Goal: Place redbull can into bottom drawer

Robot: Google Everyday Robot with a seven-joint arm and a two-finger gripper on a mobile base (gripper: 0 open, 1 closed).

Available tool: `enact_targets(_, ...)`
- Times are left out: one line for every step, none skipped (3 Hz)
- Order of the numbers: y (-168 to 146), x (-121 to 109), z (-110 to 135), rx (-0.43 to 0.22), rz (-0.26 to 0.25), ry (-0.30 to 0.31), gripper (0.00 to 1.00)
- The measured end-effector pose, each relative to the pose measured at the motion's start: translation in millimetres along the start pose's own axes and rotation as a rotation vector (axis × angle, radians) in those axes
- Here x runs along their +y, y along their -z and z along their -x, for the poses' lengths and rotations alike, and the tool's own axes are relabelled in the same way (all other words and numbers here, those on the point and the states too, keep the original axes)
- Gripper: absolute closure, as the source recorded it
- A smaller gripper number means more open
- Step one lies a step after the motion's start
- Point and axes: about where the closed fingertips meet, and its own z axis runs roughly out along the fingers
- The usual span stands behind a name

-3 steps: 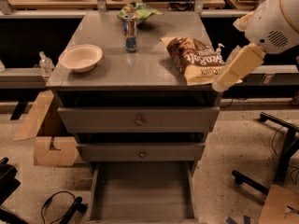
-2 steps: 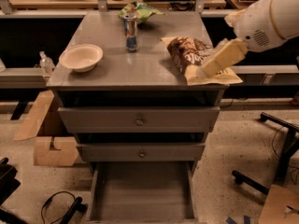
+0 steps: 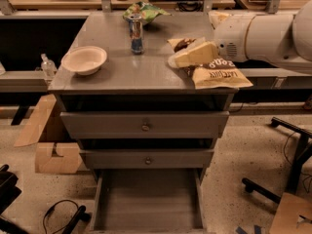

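Currently, cabinet top (image 3: 126,77) is carrying 4 items: 1 redbull can (image 3: 137,33), standing upright near back-centre; 1 green snack bag (image 3: 145,11) just behind it; 1 white bowl (image 3: 84,60) at left; 1 chip bag (image 3: 214,73) at right. 1 gripper (image 3: 192,56) is hanging over chip bag's left edge, apart from can; open/shut state can't be told. 2 drawer fronts (image 3: 145,125) w/ knobs are sitting closed; 1 bottom drawer (image 3: 148,204) is standing pulled out below them.

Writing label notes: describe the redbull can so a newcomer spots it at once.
On the grey cabinet top, look toward the back edge, left of the chip bag under the gripper. The redbull can stands upright in front of the green snack bag, the only slim silver-and-blue cylinder there.
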Motion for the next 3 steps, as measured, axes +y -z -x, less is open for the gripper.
enact_targets(-6.3,-2.5,12.6,-0.03,-0.025,0.013,0.0)
enact_targets(-13.6,-2.5,15.7,-0.033,-0.015,0.018,0.0)
enact_targets(-42.8,-21.0,16.5,-0.064,-0.02,0.026,0.0)
